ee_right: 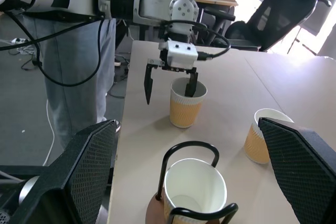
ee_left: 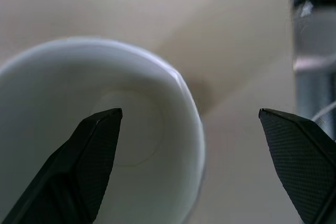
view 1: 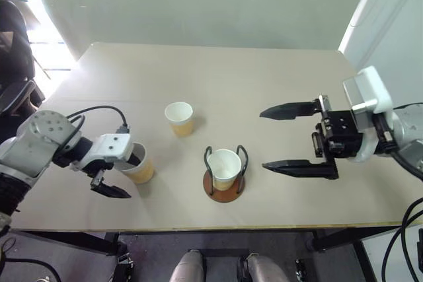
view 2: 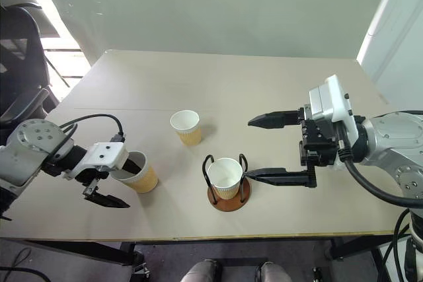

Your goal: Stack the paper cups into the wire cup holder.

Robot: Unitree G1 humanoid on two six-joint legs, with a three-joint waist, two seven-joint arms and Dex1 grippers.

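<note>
paper cup (view 1: pixel 140 165) | rim straddled by open left claw (view 1: pixel 122 173) | upright

Count of items on the table (view 1: pixel 277 90): three cups, one holder, two claws.

Three paper cups: one cup (view 1: pixel 224 167) seated in the holder (view 1: pixel 225 186), one cup (view 1: pixel 180 119) standing free behind it, and one cup (view 1: pixel 139 164) at the left claw (view 2: pixel 117 179), which has one of its two fingers inside the rim and one outside. One wire holder, with one round base and two upright loops. Two claws, left and right claw (view 1: pixel 284 138), each with two black fingers spread apart. One table carries all of these. Beside the table: one dark office chair (ee_right: pixel 286 1) and one standing person (ee_right: pixel 79 72), seen from the right wrist.
</note>
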